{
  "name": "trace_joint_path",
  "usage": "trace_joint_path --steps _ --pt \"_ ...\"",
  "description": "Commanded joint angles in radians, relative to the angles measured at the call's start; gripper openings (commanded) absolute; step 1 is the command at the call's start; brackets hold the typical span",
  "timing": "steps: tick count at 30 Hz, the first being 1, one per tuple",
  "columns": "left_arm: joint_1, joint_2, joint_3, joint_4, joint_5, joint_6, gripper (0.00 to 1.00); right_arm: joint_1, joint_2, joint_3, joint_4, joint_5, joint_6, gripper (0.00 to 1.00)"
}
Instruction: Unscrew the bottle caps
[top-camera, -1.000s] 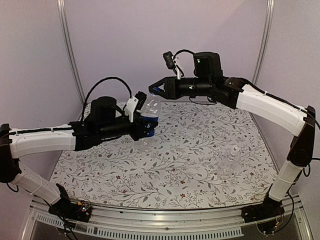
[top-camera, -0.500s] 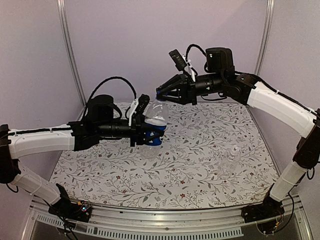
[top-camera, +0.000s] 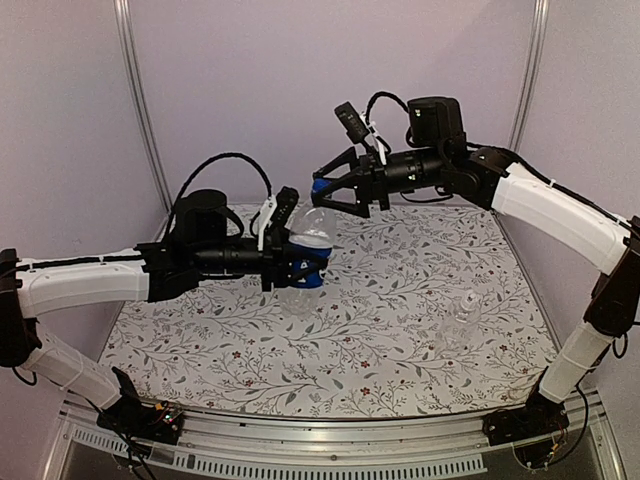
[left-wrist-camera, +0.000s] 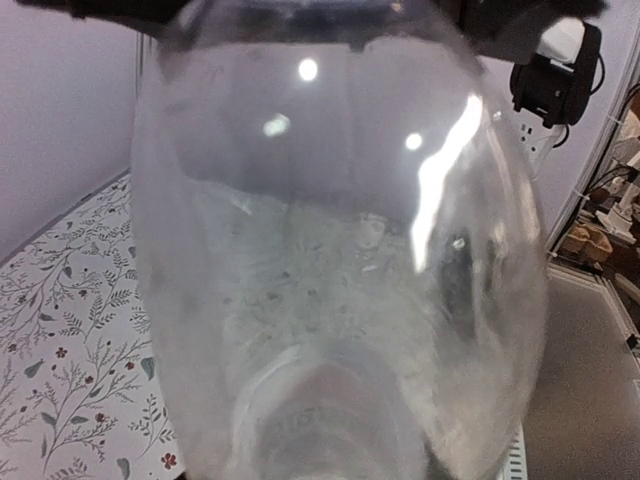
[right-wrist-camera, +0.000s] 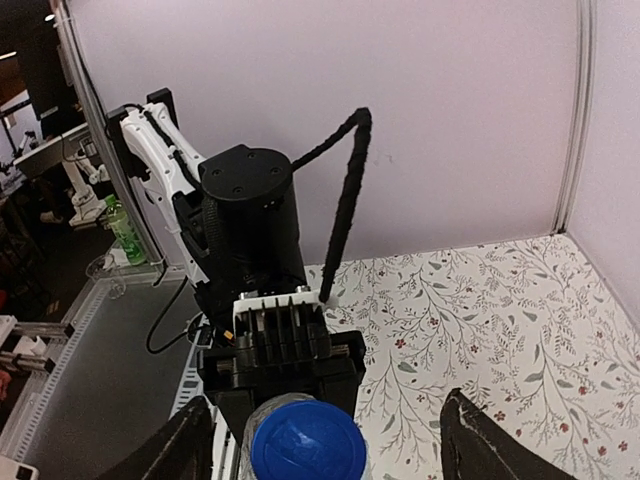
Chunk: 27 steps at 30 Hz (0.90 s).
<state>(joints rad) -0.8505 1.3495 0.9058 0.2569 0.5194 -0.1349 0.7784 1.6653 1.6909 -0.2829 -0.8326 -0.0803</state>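
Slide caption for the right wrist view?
Right gripper, jaws open, flanks the blue cap; left gripper clamps the bottle below.

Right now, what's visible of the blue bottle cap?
The blue cap is a round, bright plastic disc seen from above, sitting on the neck of the blue-labelled bottle, which the left gripper holds roughly upright above the table. The right gripper's open fingers flank it without touching. Whether it is threaded on cannot be told.

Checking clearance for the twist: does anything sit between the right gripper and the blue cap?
Nothing visible. The right gripper stands open with the blue cap directly between its fingers, on the bottle held by the left gripper.
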Motion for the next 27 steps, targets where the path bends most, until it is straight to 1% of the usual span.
trace_joint_path --steps 1,3,5,9,11,14,22,25,27 --pt "0.006 -0.003 0.013 0.018 -0.049 -0.001 0.35 -0.001 0.003 0.001 0.017 0.051 0.051 0.89" --pt "0.007 -0.003 0.013 0.011 -0.075 -0.003 0.35 -0.001 -0.007 -0.008 0.031 0.079 0.07 0.94" --pt "0.005 -0.003 0.016 -0.001 -0.13 -0.008 0.35 -0.001 -0.025 -0.025 0.065 0.139 0.118 0.96" --pt "0.001 0.003 0.036 -0.044 -0.246 -0.022 0.35 0.001 -0.052 -0.058 0.138 0.334 0.298 0.96" --pt "-0.001 0.003 0.036 -0.046 -0.275 -0.024 0.35 0.006 -0.052 -0.058 0.146 0.426 0.36 0.96" --pt "-0.007 0.006 0.037 -0.052 -0.303 -0.023 0.35 0.022 -0.047 -0.052 0.165 0.508 0.417 0.96" --pt "-0.023 0.013 0.046 -0.078 -0.363 -0.005 0.35 0.062 0.028 0.037 0.135 0.567 0.448 0.96" --pt "-0.028 0.013 0.048 -0.086 -0.39 0.001 0.35 0.071 0.048 0.051 0.129 0.572 0.458 0.94" --pt "-0.03 0.014 0.051 -0.092 -0.41 0.002 0.35 0.076 0.054 0.053 0.129 0.575 0.461 0.9"
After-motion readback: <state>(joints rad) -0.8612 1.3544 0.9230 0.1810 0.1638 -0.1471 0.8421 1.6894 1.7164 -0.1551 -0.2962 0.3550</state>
